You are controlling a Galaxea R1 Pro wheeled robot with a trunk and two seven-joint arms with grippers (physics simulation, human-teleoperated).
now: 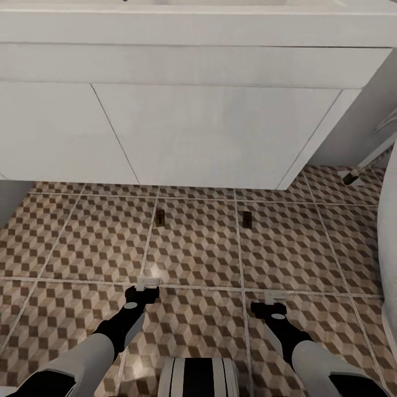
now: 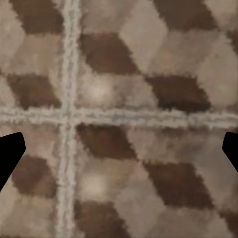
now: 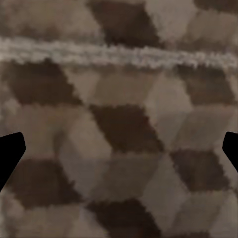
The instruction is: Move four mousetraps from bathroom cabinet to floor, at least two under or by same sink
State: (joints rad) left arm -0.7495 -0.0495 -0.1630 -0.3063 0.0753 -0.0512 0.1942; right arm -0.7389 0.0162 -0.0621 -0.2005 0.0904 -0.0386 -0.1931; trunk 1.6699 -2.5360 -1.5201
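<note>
Two mousetraps lie on the bathroom floor [image 1: 198,248] just in front of the white vanity [image 1: 209,132] that carries the sink. One mousetrap [image 1: 160,217] is left of centre and the other mousetrap [image 1: 247,219] is to its right; both are small dark-brown rectangles. My left gripper [image 1: 148,284] hangs low over a grout line, nearer to me than the left trap, open and empty. My right gripper [image 1: 275,298] is likewise open and empty, short of the right trap. In the wrist views the left gripper [image 2: 119,153] and right gripper [image 3: 119,153] look straight down on patterned tile, dark fingertips [image 2: 10,153] spread wide.
The vanity overhangs the floor across the far side. Its right end is open, with a grey wall [image 1: 358,127] behind. A white rod with a dark foot [image 1: 349,177] leans at the far right, beside a curved white edge [image 1: 389,237].
</note>
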